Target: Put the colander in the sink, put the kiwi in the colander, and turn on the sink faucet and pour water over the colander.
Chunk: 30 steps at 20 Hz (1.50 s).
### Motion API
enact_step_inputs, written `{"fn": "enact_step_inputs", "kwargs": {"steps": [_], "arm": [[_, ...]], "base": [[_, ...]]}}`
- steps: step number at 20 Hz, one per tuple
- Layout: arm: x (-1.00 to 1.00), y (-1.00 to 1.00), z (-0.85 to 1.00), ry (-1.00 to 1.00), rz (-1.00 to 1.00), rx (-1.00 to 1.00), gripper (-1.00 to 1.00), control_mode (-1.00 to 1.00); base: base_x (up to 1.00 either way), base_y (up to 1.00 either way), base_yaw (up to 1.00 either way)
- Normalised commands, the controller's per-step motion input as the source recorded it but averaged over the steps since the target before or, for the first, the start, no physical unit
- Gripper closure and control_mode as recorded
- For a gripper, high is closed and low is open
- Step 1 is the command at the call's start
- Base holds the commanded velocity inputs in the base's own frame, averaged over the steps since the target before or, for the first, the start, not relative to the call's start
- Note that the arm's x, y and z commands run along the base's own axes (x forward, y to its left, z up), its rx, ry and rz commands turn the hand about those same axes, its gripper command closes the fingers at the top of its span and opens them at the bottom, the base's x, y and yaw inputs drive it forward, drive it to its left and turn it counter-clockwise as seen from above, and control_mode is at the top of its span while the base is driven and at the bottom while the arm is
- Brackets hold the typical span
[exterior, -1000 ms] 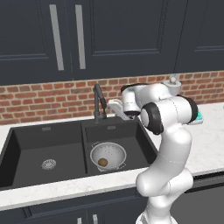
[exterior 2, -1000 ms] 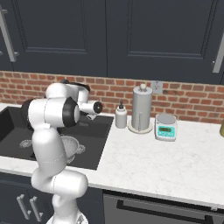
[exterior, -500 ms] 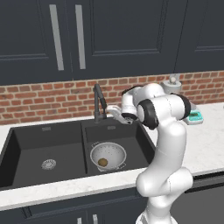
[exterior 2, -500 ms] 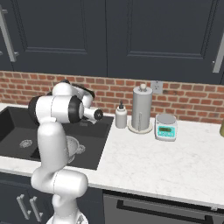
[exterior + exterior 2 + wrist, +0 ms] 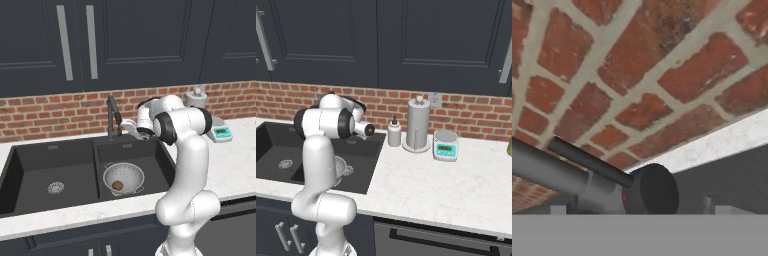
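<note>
The colander (image 5: 125, 175), a silvery perforated bowl, sits in the right basin of the black sink (image 5: 30, 172), and its rim also peeks out behind my arm (image 5: 345, 167). The brown kiwi (image 5: 117, 185) lies inside the colander. Behind the basins rises the dark sink faucet (image 5: 111, 114). My gripper (image 5: 125, 126) is level with the faucet's base, just to its right, and open. Up close, the faucet (image 5: 587, 177) with its slim lever fills the space between my wide-apart fingertips (image 5: 558, 210). I see no water at the spout.
A brick wall (image 5: 50, 112) runs behind the sink under dark cabinets. To the right on the white counter (image 5: 421, 180) stand a soap dispenser (image 5: 394, 134), a paper towel holder (image 5: 418, 125) and a small scale (image 5: 446, 146). The left basin holds just its drain (image 5: 55, 187).
The hand has moved a little left and down, closer to the faucet's base. Its fingers have stayed open. Colander and kiwi have not moved.
</note>
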Motion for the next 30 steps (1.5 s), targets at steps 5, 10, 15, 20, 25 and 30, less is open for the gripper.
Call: {"fn": "enact_step_inputs", "kwargs": {"steps": [5, 10, 15, 20, 25, 30], "arm": [[0.1, 0.14, 0.0, 0.0, 0.0, 0.0, -1.0, -1.0], [0.03, 0.19, 0.0, 0.0, 0.0, 0.0, -1.0, -1.0], [0.21, 0.08, 0.0, 0.0, 0.0, 0.0, -1.0, -1.0], [0.31, 0.0, 0.0, 0.0, 0.0, 0.0, -1.0, -1.0], [0.28, 0.0, -0.01, 0.0, 0.0, 0.0, -1.0, -1.0], [0.27, 0.0, -0.09, 0.02, 0.0, 0.0, -1.0, -1.0]], "base": [[0.0, 0.0, 0.0], [0.0, 0.0, 0.0], [0.0, 0.0, 0.0], [0.0, 0.0, 0.0], [0.0, 0.0, 0.0], [0.0, 0.0, 0.0]]}}
